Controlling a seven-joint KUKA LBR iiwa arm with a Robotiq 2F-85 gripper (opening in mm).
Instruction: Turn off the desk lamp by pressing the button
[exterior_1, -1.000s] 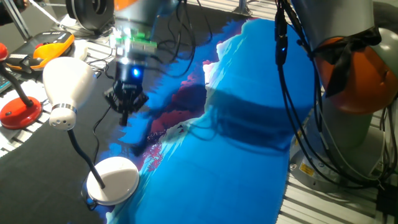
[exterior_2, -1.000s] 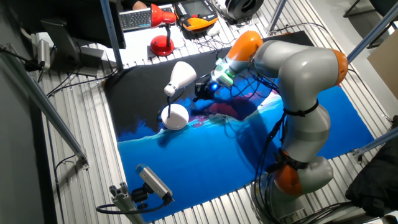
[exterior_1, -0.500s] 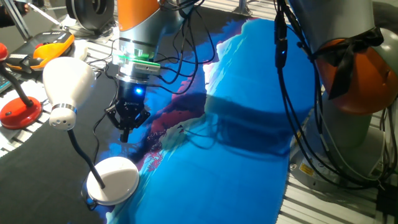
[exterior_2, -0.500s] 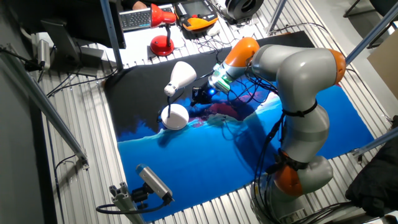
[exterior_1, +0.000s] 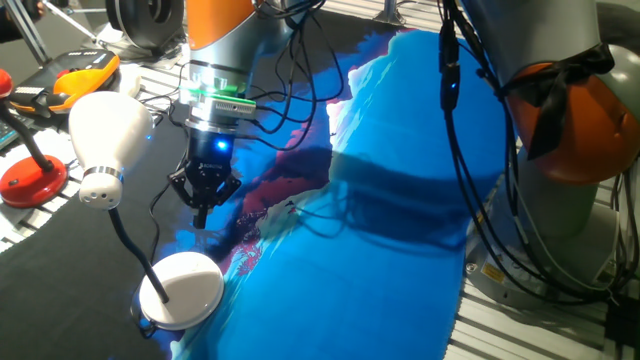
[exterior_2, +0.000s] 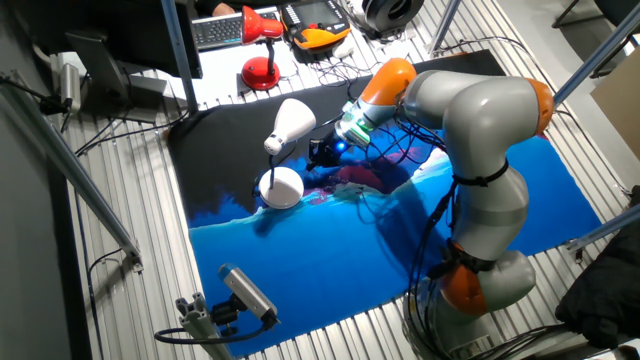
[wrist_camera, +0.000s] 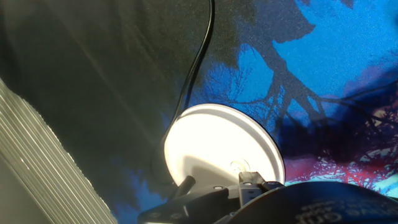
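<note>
The desk lamp has a white bell-shaped head (exterior_1: 108, 132), a thin black neck and a flat round white base (exterior_1: 186, 288). It stands on the black and blue cloth. It also shows in the other fixed view (exterior_2: 281, 186). My gripper (exterior_1: 200, 212) points down, a short way above and behind the base, to the right of the head. Its fingertips meet in one point, with nothing held. In the hand view the base (wrist_camera: 211, 146) fills the middle, with a small round button (wrist_camera: 237, 166) just ahead of my fingers (wrist_camera: 251, 181). The lamp's cord runs off at the top.
A red-based lamp (exterior_1: 28, 176) stands left of the white one. An orange and yellow device (exterior_1: 84, 74) lies behind. The blue cloth (exterior_1: 380, 270) covers the table's right. Cables hang from my arm (exterior_2: 470, 110). A camera on a stand (exterior_2: 246, 292) sits at the front.
My gripper has come down and a little toward the lamp base over the last second; it has hardly moved in the last half second. The lamp has not moved.
</note>
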